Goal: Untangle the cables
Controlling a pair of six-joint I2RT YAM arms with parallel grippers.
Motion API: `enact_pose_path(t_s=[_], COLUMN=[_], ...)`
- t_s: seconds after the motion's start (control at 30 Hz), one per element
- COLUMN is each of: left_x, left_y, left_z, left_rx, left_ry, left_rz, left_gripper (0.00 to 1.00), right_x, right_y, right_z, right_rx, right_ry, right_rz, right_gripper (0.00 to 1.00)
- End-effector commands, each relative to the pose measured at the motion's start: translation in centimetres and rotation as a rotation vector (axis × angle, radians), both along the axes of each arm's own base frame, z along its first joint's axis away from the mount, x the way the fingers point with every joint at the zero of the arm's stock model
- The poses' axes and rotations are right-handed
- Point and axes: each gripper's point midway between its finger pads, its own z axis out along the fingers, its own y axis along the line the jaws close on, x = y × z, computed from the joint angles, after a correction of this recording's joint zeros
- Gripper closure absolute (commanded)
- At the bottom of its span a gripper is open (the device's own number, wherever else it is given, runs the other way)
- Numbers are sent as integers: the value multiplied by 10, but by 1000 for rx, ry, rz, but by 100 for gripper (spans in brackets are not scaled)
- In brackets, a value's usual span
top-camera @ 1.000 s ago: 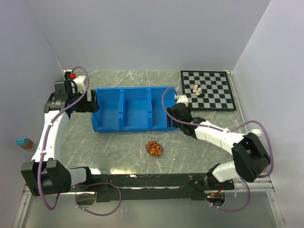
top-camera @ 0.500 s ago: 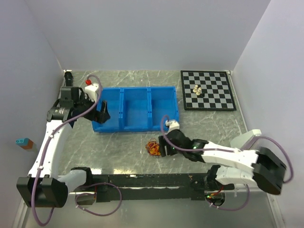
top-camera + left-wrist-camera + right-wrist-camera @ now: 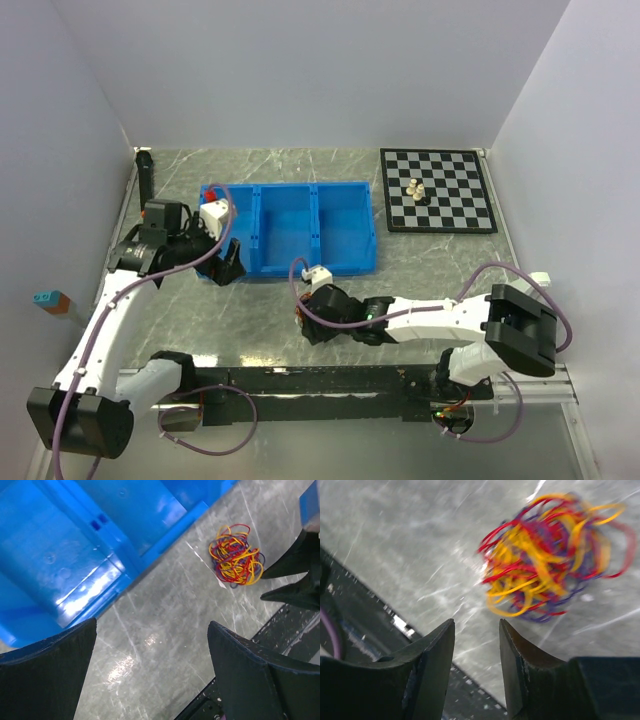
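Left gripper [image 3: 152, 630]: matte black wedge fingers spread wide with nothing between them, over a corner of the glossy blue plastic bin [image 3: 75, 555] and the grey veined table [image 3: 150, 650].

Cables [image 3: 235, 555]: thin springy loops in red, yellow and dark purple. They form a roundish clump on the table near the bin's outer wall, with no clear long axis.

Right gripper [image 3: 476, 625]: jaws at a narrow gap, empty. The clump lies ahead of the tips, offset right, not between them.

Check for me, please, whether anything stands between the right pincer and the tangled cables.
Nothing visible does: in the right wrist view, only the table surface lies between the right pincer and the cables just beyond its tips.
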Motion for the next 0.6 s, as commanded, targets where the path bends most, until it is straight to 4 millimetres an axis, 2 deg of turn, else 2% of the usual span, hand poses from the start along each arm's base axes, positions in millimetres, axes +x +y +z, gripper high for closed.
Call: enact_pose_path(t_s=[0.0, 0.13, 0.27, 0.4, 0.57], left_x=[-2, -5, -4, -8, -20], left_y=[-20, -37, -49, -61, -88], left_z=[-3, -13, -18, -26, -41], left_rx=[25, 52, 56, 58, 55], left_ry=[-21, -9, 9, 23, 50], left_rz=[-85, -126, -159, -192, -266], left_gripper=[3, 4, 3, 3, 3], right_x=[-9, -10, 2, 17, 27], right_y=[12, -11, -40, -53, -64], right_z=[16, 22, 30, 30, 22], right_rx=[61, 65, 56, 65, 65], right_ry=[-4, -19, -78, -91, -64], right_rz=[-4, -50, -144, -202, -264], right_gripper=[51, 45, 43, 43, 44])
